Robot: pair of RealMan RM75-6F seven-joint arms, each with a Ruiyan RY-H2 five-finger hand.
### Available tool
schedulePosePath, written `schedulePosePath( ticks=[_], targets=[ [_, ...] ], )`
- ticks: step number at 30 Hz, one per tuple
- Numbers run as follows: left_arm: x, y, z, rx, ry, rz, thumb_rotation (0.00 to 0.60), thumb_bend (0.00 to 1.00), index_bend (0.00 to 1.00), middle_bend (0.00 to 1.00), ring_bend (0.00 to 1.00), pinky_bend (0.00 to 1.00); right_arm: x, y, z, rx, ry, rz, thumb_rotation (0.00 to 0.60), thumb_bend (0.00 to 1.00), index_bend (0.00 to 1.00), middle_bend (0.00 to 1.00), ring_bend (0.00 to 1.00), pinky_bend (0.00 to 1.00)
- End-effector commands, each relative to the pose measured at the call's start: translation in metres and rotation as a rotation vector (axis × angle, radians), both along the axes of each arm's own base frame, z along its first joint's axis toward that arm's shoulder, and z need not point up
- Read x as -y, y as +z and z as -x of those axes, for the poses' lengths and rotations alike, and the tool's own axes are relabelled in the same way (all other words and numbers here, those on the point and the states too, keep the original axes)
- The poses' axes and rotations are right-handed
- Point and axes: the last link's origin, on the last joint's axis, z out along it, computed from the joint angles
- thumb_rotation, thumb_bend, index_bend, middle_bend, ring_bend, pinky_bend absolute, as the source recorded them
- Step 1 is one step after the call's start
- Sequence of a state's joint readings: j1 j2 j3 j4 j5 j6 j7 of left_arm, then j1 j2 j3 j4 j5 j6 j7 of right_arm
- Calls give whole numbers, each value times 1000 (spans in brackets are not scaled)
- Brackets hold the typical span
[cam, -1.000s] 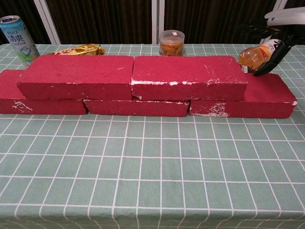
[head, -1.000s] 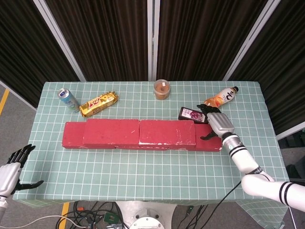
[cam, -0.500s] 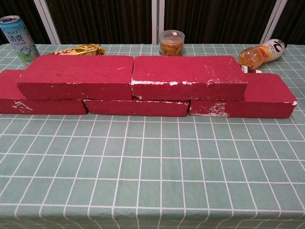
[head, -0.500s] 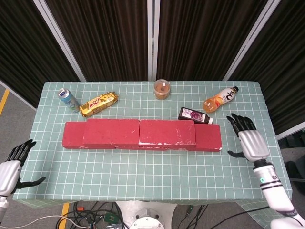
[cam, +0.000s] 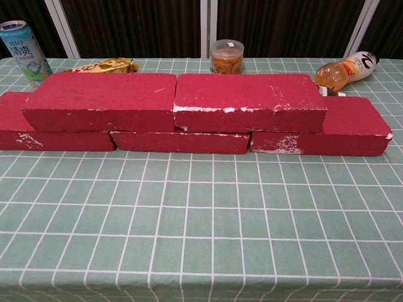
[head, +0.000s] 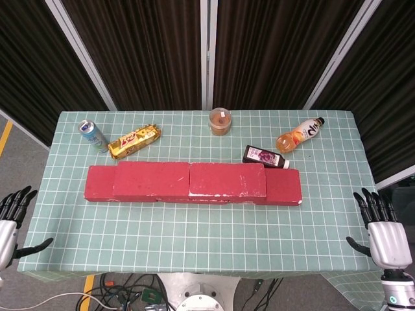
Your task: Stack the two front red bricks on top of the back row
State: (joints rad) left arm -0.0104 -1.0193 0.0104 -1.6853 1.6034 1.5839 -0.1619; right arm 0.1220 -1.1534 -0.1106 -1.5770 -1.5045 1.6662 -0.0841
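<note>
Two red bricks stacked side by side on top of the back row: left top brick and right top brick, ends touching near the middle, both lying flat. Back row underneath, running left to right across the worktop, its ends sticking out past the top bricks on both sides, right end more exposed in the head view. Left robot hand off the left edge of the worktop, fingers spread apart, holding nothing, well apart from the bricks. Right robot hand off the right front corner, fingers likewise spread, holding nothing, also well apart from the bricks. Neither hand visible in the chest view. Behind the bricks: blue drink can upright at back left, gold snack packet lying just beside it, small lidded jar upright at back centre, orange juice bottle lying tilted at back right, dark flat bottle lying just behind the right part of the stack. Green checked cloth over the whole worktop.
</note>
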Motion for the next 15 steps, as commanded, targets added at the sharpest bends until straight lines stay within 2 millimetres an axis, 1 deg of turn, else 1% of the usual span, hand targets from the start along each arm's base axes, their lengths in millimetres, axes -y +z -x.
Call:
schedulePosePath(
  ticks=[1,3,5,15],
  targets=[
    [3,-1,5,-38,14,6,600,0,40,0,0,0,-7,-2,7,16,-6,4,600,0,0,0,0,0],
    [5,-3,10,-112,16,5,600,0,40,0,0,0,-7,-2,8,26,-9,4,600,0,0,0,0,0],
    [7,-5,13,-146,21,3,600,0,40,0,0,0,-7,-2,9,33,-10,6,600,0,0,0,0,0],
    [8,-13,16,-136,35,22,600,0,40,0,0,0,-8,-6,13,29,-21,-3,600,0,0,0,0,0]
  ],
)
